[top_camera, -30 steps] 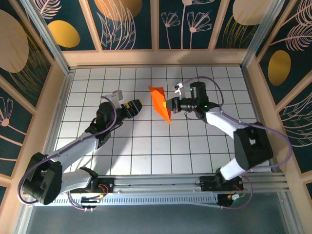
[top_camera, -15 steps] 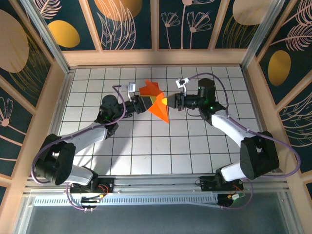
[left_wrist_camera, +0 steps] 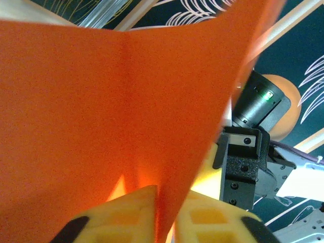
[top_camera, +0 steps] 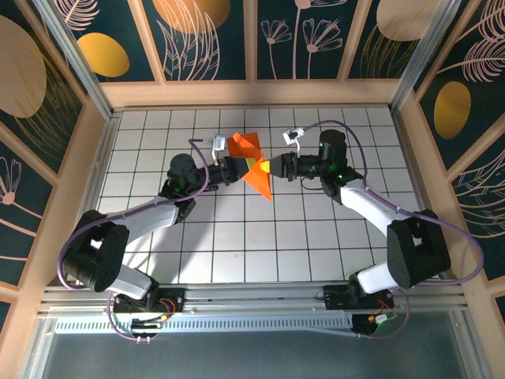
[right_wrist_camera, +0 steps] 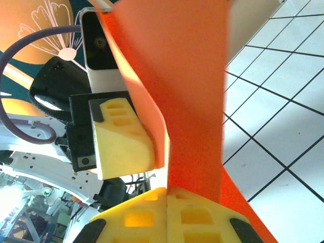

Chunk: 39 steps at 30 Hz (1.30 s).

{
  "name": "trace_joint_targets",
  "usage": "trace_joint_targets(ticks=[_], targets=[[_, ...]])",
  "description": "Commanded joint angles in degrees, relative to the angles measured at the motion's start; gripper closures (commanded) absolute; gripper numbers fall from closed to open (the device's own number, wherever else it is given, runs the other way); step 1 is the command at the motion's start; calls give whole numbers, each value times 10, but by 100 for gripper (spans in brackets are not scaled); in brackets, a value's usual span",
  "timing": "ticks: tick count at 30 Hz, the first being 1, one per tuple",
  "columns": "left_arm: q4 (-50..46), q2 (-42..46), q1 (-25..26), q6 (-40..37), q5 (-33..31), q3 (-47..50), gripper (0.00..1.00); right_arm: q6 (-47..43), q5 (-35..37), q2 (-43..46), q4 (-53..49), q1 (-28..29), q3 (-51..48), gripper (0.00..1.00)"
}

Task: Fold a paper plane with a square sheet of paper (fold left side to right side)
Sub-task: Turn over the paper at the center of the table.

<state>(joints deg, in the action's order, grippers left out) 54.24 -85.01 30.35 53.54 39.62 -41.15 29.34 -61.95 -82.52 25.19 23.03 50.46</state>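
Observation:
The square sheet of paper (top_camera: 254, 162) is bright orange and folded into a pointed, plane-like shape, held off the white grid table between both grippers. My left gripper (top_camera: 237, 167) is closing on its left flap; in the left wrist view the paper (left_wrist_camera: 116, 101) runs down between the yellow fingertips (left_wrist_camera: 126, 212) of that gripper (left_wrist_camera: 164, 215). My right gripper (top_camera: 273, 167) is shut on the right edge; in the right wrist view the paper (right_wrist_camera: 187, 91) rises out of that shut gripper (right_wrist_camera: 167, 205). The left gripper's yellow finger (right_wrist_camera: 121, 142) presses the paper just beyond.
The white grid table (top_camera: 237, 245) spreads below and around the paper. Wooden walls (top_camera: 252, 91) close in the back and both sides. A metal rail (top_camera: 260, 304) with the arm bases runs along the near edge.
My left arm has reached right to the paper and its gripper is closing on the left flap. My right gripper has kept its hold, and the paper has spread slightly between the two.

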Motion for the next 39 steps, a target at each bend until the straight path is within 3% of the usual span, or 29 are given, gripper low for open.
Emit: trace_joint_targets(ticks=[1, 4, 12, 19, 24, 26, 28, 39], targets=[[33, 2, 2, -3, 5, -8, 91, 7, -4, -2, 25, 3, -5, 100], [30, 2, 2, -5, -1, -5, 95, 7, 4, 1, 24, 3, -6, 97], [37, 12, 2, 0, -23, 1, 98, -24, 39, 36, -10, -11, -2, 72], [39, 17, 2, -3, -53, 2, 100, -71, 105, 117, -80, -46, -13, 52], [58, 17, 2, -3, -60, 4, 100, -78, 156, 191, -95, -71, -46, 31], [73, 16, 2, -2, -55, 3, 100, -82, 174, 214, -110, -81, -59, 14], [85, 16, 2, -2, -48, -1, 100, -82, 189, 231, -124, -90, -70, 3], [118, 26, 8, -18, 4, -17, 100, -63, 66, 252, -95, -102, -110, 1]])
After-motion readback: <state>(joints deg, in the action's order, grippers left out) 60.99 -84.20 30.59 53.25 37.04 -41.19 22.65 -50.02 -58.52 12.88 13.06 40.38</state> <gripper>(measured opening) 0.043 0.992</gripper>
